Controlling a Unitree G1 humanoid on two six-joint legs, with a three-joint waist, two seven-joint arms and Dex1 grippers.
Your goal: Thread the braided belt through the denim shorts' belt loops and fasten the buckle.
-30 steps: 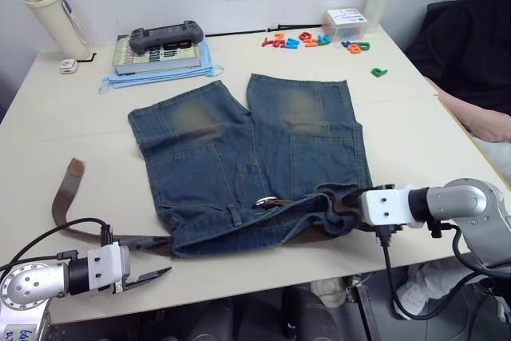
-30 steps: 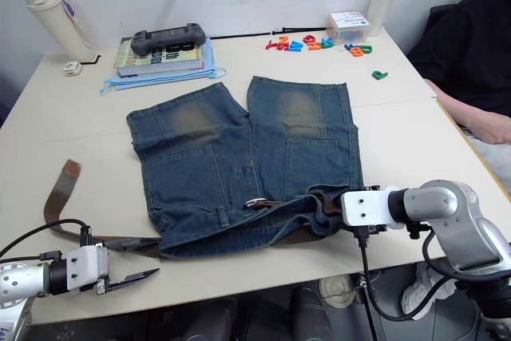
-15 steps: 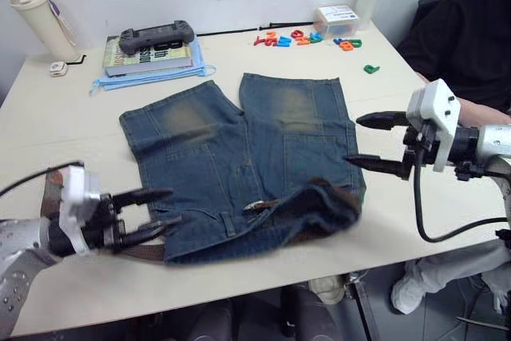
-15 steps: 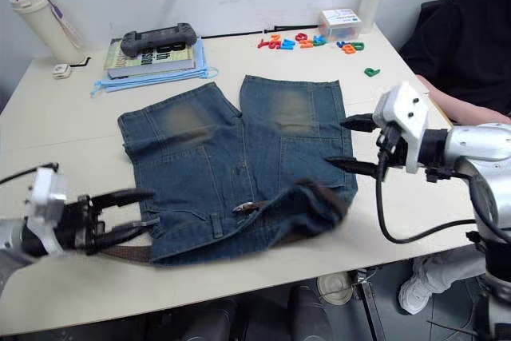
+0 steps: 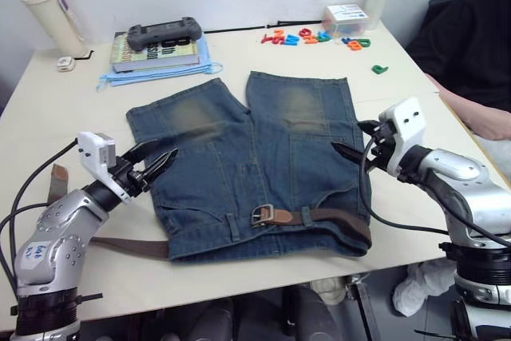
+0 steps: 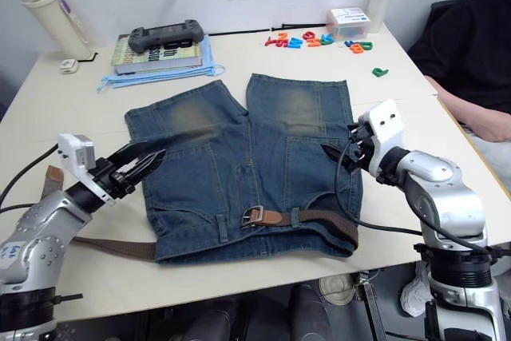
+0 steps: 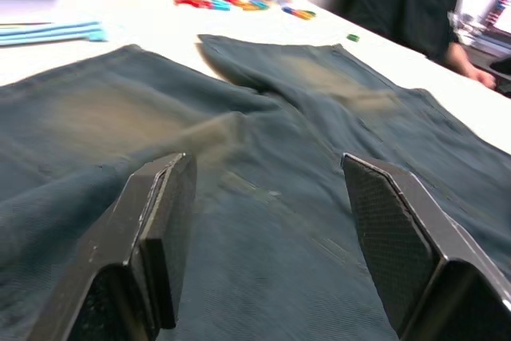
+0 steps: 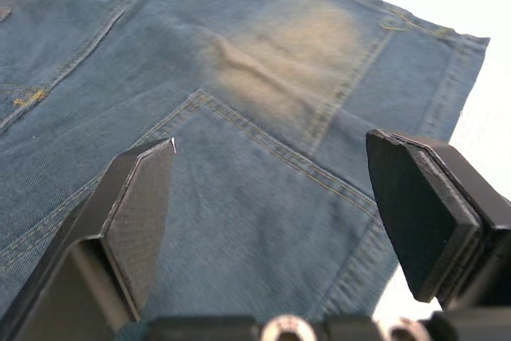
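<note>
The tabletop [image 5: 72, 129] carries the denim shorts [image 5: 255, 157], spread flat at the centre of the frame, legs pointing to the top. The braided belt [image 5: 319, 217] lies along the waistband at lower centre, its buckle [image 5: 261, 215] closed near the middle and a loose end [image 5: 120, 245] trailing to the lower left. A book [image 5: 156, 52] under a dark controller [image 5: 165, 33] sits upper left; its cover lettering is too small to read. A small clear box [image 5: 345, 20] sits at upper right, contents unclear. The left gripper [image 5: 156, 164] hovers over the shorts' left edge, fingers [image 7: 156, 229] apart and empty. The right gripper [image 5: 358, 140] hovers at the right edge, fingers [image 8: 136, 213] likewise spread.
</note>
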